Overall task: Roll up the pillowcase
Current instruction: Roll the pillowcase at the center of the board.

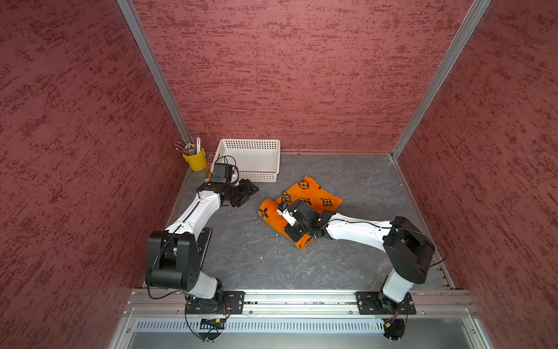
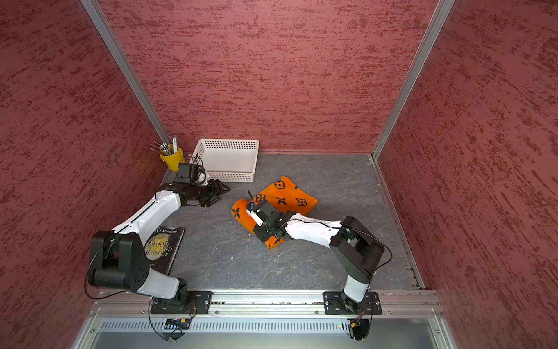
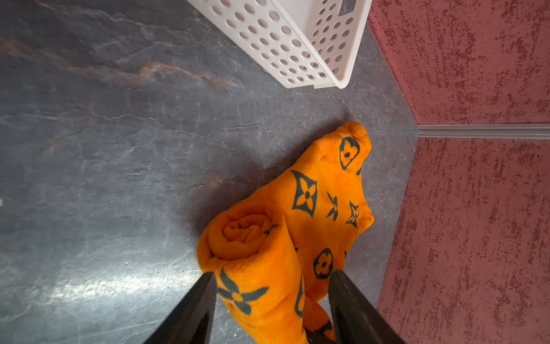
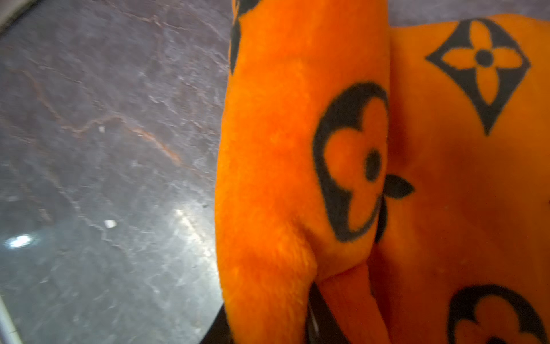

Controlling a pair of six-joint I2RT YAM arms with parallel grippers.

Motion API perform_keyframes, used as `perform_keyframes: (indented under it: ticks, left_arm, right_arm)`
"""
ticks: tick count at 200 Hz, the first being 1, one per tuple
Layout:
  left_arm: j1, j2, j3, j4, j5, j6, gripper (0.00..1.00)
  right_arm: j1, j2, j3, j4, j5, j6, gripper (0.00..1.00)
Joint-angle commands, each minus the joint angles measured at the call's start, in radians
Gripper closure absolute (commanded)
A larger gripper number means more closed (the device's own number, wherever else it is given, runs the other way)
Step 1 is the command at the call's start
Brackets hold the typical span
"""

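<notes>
The right gripper (image 4: 268, 324) is pinching the rolled end of the pillowcase (image 1: 317, 196), probably to hold the coil tight for turning it over the flat half, which lies mid-table (image 1: 241, 256). The left gripper (image 1: 250, 193) hangs spread and empty beside the basket (image 1: 253, 160), clear of the roll. Count: one pillowcase, one basket, one cup of pens (image 1: 196, 160), one book (image 2: 164, 246), two grippers
</notes>
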Motion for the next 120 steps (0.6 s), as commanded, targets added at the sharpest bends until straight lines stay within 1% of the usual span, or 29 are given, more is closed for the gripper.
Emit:
perform_keyframes:
  ticks: [1,26,39,77,101,120]
  left_arm:
    - [-0.003,-0.061,-0.030,-0.040,-0.011,0.056,0.37]
    - [-0.041,-0.103,-0.061,-0.046,-0.030,0.060,0.37]
    - [-0.081,-0.114,-0.070,-0.053,-0.050,0.061,0.37]
    - [-0.204,-0.099,-0.090,-0.057,-0.104,0.047,0.37]
    - [-0.256,-0.069,-0.109,-0.023,-0.106,0.021,0.38]
    - [-0.280,-0.022,-0.103,0.000,-0.107,0.008,0.38]
  right_arm:
    - [-0.015,0.004,0.001,0.059,-0.193,0.118,0.73]
    - [-0.103,0.051,-0.004,0.086,-0.350,0.173,0.72]
    - [-0.161,0.075,-0.014,0.116,-0.441,0.205,0.71]
    - [-0.295,0.132,-0.072,0.245,-0.613,0.344,0.70]
    - [-0.340,0.163,-0.129,0.375,-0.678,0.462,0.65]
    - [-0.360,0.187,-0.170,0.481,-0.706,0.551,0.62]
